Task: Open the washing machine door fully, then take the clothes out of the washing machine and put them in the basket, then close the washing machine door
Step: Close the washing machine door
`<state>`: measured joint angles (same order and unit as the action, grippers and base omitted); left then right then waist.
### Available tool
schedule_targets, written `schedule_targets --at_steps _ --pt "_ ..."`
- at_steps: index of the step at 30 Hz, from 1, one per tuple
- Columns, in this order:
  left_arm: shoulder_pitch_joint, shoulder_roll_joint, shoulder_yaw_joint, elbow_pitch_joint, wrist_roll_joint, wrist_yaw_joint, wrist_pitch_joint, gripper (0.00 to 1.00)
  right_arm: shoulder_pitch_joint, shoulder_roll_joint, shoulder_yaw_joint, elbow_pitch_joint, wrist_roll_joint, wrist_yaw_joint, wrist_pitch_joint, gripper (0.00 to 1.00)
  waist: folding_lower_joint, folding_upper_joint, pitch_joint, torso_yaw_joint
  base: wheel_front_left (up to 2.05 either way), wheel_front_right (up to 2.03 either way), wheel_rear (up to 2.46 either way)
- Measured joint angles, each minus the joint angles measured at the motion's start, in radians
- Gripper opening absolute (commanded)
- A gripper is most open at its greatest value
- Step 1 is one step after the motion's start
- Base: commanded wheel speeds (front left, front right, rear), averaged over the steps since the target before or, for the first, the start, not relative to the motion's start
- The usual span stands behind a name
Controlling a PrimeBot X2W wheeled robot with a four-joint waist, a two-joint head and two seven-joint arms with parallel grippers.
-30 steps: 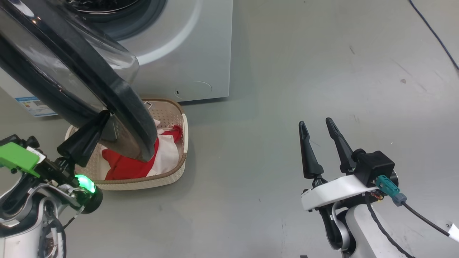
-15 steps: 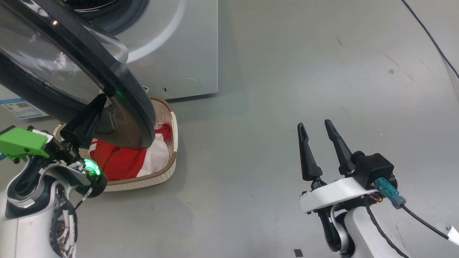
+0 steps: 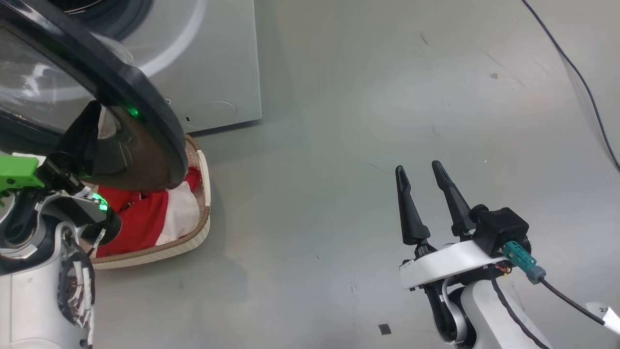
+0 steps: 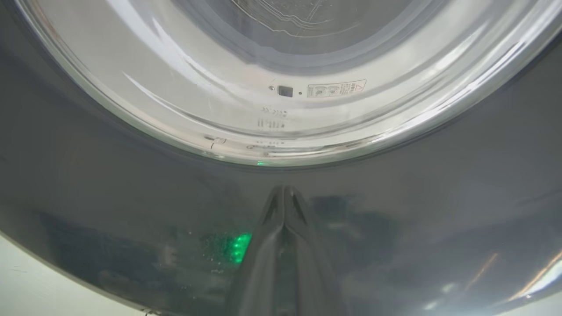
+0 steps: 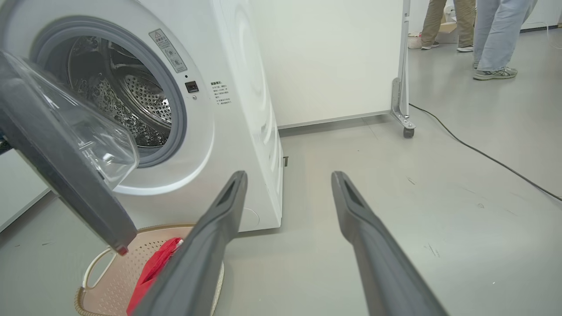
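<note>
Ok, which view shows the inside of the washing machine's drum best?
The right wrist view: the drum shows its dimpled steel past the open door. The head view cuts it off at the gasket; the left wrist view faces the door's glass.

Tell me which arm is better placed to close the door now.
Left. The left gripper, shut, points at the black outer rim of the door, close to it. The right gripper hangs open over the floor, apart from the door.

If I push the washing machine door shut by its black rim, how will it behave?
Probably swings as one rigid piece: the door is a solid rim around bulging glass. The glossy rim may let the shut left end effector slip. Thick glass suggests weight.
</note>
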<state>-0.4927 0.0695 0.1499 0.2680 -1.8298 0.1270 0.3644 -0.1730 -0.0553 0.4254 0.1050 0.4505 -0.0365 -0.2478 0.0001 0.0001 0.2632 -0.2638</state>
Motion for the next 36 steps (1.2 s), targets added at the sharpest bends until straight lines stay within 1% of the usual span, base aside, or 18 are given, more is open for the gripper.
schedule_targets --at_steps 8,14,16,20,25,28,31,33,36 --pt "-0.026 -0.017 -0.025 0.016 0.002 0.0 -0.019 0.0 0.0 0.0 0.009 -0.008 0.015 -0.002 0.0 1.0 0.0 0.0 0.014 -0.051 0.0 0.0 0.0" --pt "-0.054 -0.021 -0.002 0.027 0.002 -0.006 -0.065 0.0 0.0 0.001 0.01 -0.012 0.016 -0.003 0.0 1.0 0.0 0.0 0.019 -0.08 0.0 0.0 0.0" --pt "-0.062 -0.021 -0.002 0.037 0.002 -0.011 -0.071 0.0 0.0 0.001 0.01 -0.012 0.016 -0.01 0.0 1.0 0.0 0.0 0.018 -0.087 0.0 0.0 0.0" --pt "-0.065 -0.023 -0.021 0.055 0.004 -0.023 -0.08 0.0 0.003 0.002 -0.002 -0.012 0.016 -0.017 0.0 1.0 -0.0001 0.0 0.012 -0.09 0.0 0.0 0.0" --pt "-0.065 -0.029 -0.062 0.082 0.01 -0.045 -0.073 0.0 0.018 0.002 -0.025 -0.015 0.015 -0.019 0.0 1.0 -0.0001 0.0 0.001 -0.074 0.0 0.0 0.0" --pt "-0.061 -0.029 -0.097 0.096 0.042 -0.066 -0.057 0.0 0.018 0.002 -0.036 -0.015 0.004 -0.019 0.0 1.0 0.0 0.0 -0.008 -0.058 0.0 0.0 0.0" --pt "-0.037 -0.028 -0.156 0.112 0.079 -0.088 -0.024 0.0 0.018 0.003 -0.051 -0.012 -0.006 -0.019 0.0 1.0 -0.0001 0.0 -0.02 -0.037 0.0 0.0 0.0" --pt "-0.004 -0.028 -0.212 0.124 0.12 -0.089 0.004 0.0 0.018 0.003 -0.065 -0.011 -0.006 -0.019 0.0 1.0 0.0 0.0 -0.03 -0.022 0.0 0.0 0.0" --pt "0.054 -0.016 -0.31 0.14 0.205 -0.11 0.044 0.0 0.019 0.003 -0.084 -0.012 -0.005 -0.017 0.0 1.0 -0.0001 0.0 -0.045 0.005 0.0 0.0 0.0"
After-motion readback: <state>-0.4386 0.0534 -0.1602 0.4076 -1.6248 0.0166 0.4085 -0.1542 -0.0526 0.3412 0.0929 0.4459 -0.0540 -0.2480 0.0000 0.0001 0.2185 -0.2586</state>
